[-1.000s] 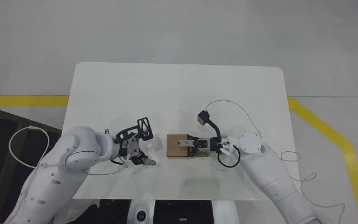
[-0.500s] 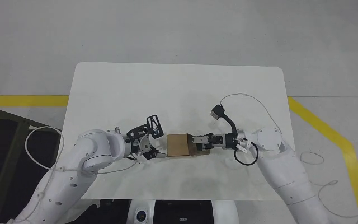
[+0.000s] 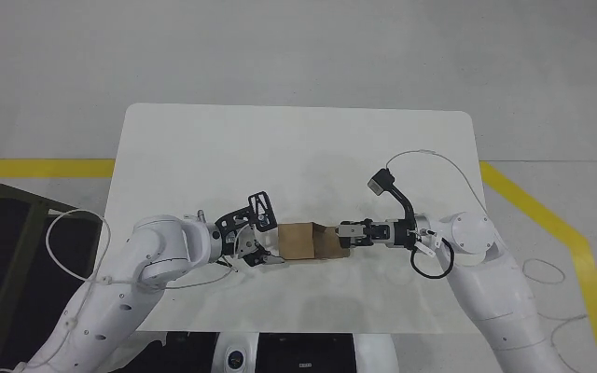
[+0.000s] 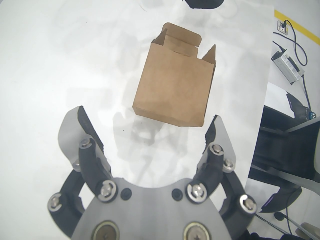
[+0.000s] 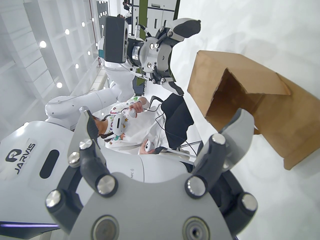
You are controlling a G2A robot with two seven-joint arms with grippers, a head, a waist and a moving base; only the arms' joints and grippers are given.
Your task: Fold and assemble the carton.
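Observation:
A brown carton [image 3: 306, 241] lies on its side on the white table [image 3: 298, 149], near the front edge. Its closed end [image 4: 167, 118] faces my left gripper [image 3: 260, 257], which stands open just short of it [image 4: 147, 122]. The open end with loose flaps [image 4: 182, 38] faces my right gripper [image 3: 346, 230]. In the right wrist view the carton [image 5: 252, 93] shows its hollow inside, and my right gripper [image 5: 163, 118] is open, with one finger [image 5: 241, 123] right at the carton's mouth. I cannot tell whether it touches.
The table's front edge [image 3: 308, 328] runs close behind both arms. Wide bare tabletop lies beyond the carton. A thin cable [image 3: 424, 158] loops over the table from the right wrist. A yellow floor line [image 3: 56, 168] runs beside the table.
My right gripper has drawn back to the right off the carton, and the flaps at that end now stand open. My left gripper has moved right, up to the carton's closed end.

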